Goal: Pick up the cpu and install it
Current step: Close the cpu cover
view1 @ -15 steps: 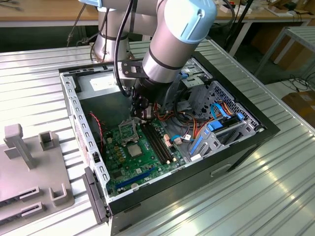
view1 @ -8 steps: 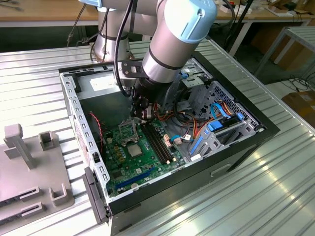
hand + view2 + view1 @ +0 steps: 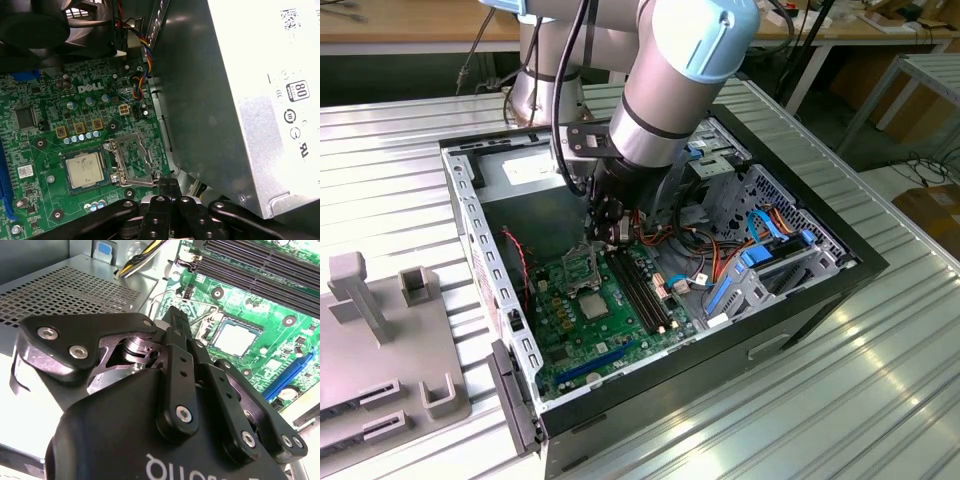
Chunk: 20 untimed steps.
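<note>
- Open computer case (image 3: 650, 385) on ribbed tabletop (image 3: 820, 400); arm (image 3: 670, 90) reaches inside.
- Green motherboard (image 3: 50, 100) beneath hand (image 3: 176, 315).
- Hand pressed together, apparently gripping nothing.
- Socket frame (image 3: 131, 161) hinged open just beyond hand.
- cpu (image 3: 84, 170) lies flat in socket past frame, apart from hand.
- Risk: descending hand could snag raised frame or scrape cpu top, shifting it on socket contacts.
- Hand's tip partly hidden behind own linkage. Whether cpu sits fully home is hard to judge.

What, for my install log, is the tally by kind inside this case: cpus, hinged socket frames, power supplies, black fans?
cpu: 1
hinged socket frame: 1
power supply: 1
black fan: 1
Total: 4
</note>
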### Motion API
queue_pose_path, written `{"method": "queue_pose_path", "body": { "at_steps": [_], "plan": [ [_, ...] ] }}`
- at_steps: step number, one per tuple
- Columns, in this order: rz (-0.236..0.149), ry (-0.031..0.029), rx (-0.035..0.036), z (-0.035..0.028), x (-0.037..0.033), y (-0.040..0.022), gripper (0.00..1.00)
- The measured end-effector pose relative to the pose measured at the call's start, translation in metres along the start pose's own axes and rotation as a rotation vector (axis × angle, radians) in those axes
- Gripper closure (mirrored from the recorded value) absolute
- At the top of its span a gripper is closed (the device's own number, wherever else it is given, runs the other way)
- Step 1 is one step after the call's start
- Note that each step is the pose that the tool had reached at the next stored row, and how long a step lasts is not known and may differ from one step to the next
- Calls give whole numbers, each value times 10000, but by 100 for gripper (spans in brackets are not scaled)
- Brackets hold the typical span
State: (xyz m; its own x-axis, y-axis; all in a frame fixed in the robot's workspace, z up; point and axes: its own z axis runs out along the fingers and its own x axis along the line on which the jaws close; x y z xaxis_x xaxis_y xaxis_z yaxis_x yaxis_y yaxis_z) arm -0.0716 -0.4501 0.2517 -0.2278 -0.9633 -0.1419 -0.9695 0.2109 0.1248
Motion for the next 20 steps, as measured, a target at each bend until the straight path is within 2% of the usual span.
{"method": "queue_pose_path", "body": {
  "at_steps": [2,5,7,12,20],
  "plan": [
    [-1,88,20,0,2,-1,89],
    [-10,139,28,-1,6,0,89],
    [-18,134,32,5,10,-1,89],
    [-29,167,32,-2,14,-2,89],
    [-31,168,33,-2,21,-3,89]
  ]
}}
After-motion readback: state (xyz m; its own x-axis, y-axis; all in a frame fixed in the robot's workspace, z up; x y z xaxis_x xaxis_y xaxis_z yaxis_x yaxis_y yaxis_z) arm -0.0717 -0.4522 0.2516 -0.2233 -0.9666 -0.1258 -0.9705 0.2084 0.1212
